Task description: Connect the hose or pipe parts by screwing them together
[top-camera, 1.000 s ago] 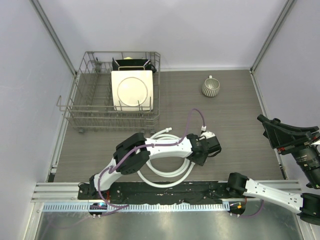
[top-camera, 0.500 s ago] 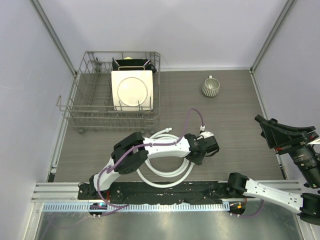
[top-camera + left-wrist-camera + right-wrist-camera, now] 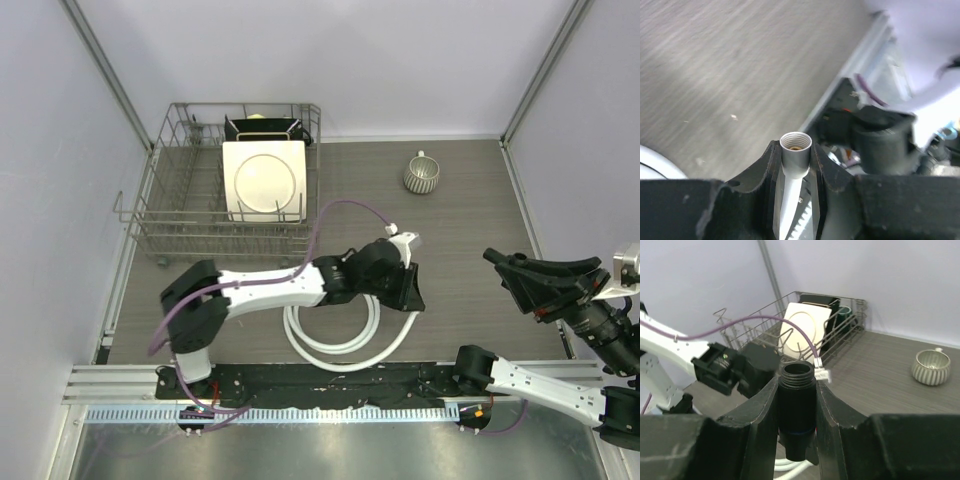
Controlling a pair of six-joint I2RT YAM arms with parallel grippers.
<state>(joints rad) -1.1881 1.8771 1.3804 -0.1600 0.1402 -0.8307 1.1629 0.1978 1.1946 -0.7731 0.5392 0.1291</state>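
My left tool [image 3: 795,154] pinches the threaded end connector [image 3: 795,144] of the white hose [image 3: 291,328] just below its mouth, with the limp loops lying on the table [image 3: 470,250] beneath, while my right tool [image 3: 796,389] clamps the black fitting [image 3: 796,407] by its barrel, open end beyond the tips; I judge both parts light, rigid and slippery.

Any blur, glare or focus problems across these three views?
Left wrist: the grey wooden tabletop is smeared into streaks, while the white threaded hose connector between the jaws is sharp. Right wrist: the moving left arm and gripper are blurred, the black threaded pipe fitting crisp. Top external: even light, soft glare on the brushed metal sheet at the near edge.
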